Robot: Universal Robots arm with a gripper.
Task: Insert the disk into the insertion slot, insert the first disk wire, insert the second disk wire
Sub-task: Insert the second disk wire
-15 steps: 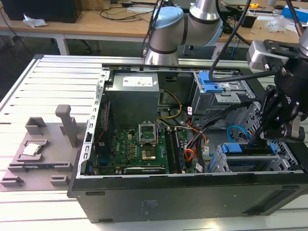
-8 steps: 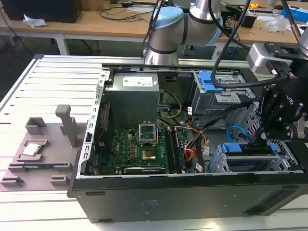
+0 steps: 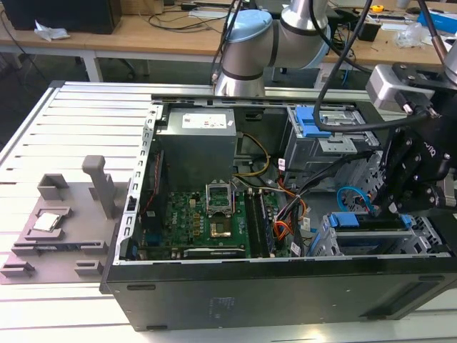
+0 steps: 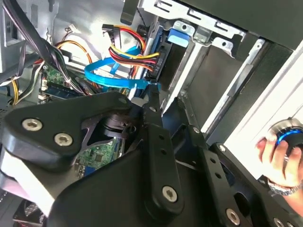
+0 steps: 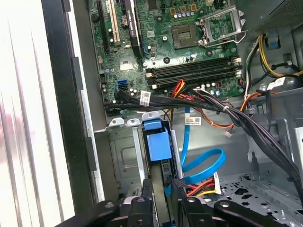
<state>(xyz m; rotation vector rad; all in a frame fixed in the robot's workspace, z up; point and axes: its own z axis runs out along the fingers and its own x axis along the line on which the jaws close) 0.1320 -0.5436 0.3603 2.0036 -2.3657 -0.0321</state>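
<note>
I see the open computer case (image 3: pixel 278 286) lying on its side on the table (image 3: pixel 64 136), with the green board (image 3: pixel 207 221) on its floor. The disk (image 5: pixel 158 146) sits inside the slot (image 3: pixel 435 246), near the case's front corner on the exterior view's right. Only its blue frame and thin edge show, with the blue tab poking out at the end. The orange-red wire (image 4: pixel 135 56) is at the end of the disk, in a bunch with yellow and black ones. The blue wire (image 4: pixel 111 75) makes a loop just beside it. In the second wrist view its end sits right at the tip of one finger (image 4: pixel 154 101) of my claw (image 4: pixel 147 97). The claw hangs just over the disk's end, and I cannot tell if it is squeezing the blue wire or only touching it. Thick black cables (image 5: pixel 246 123) run across the case above the slot. A hand (image 4: pixel 279 158) rests on a round knob outside the case.
</note>
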